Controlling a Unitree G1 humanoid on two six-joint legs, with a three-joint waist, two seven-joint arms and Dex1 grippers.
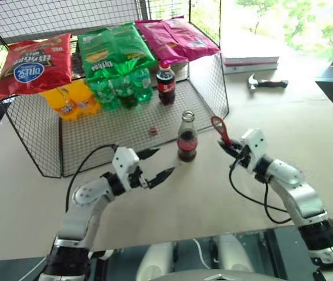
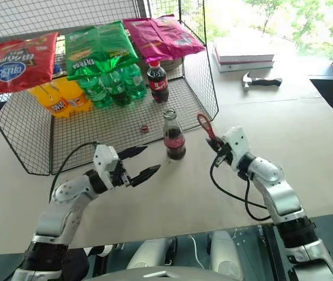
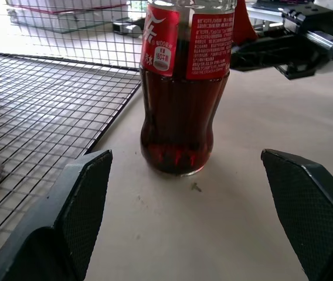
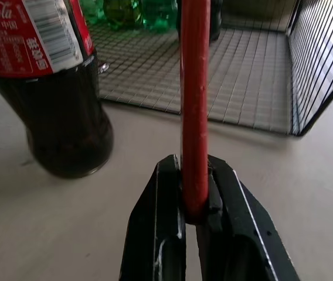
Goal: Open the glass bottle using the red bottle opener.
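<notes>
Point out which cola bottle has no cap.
The glass bottle on the table between the grippers: its mouth is open, while the plastic cola bottle in the wire rack keeps its red cap.

In your left wrist view the glass bottle [image 3: 184, 88] is cut off above its label, so its neck and mouth are out of sight. Your right wrist view crops the red bottle opener [image 4: 194, 99] at the picture's edge; its loop head is unseen, and its lower end is buried between the fingers of the right end effector [image 4: 197, 216]. The small red cap [image 1: 153, 130] on the wire floor is too tiny to read. The chip bags hide the green bottles' [image 1: 122, 85] tops.
</notes>
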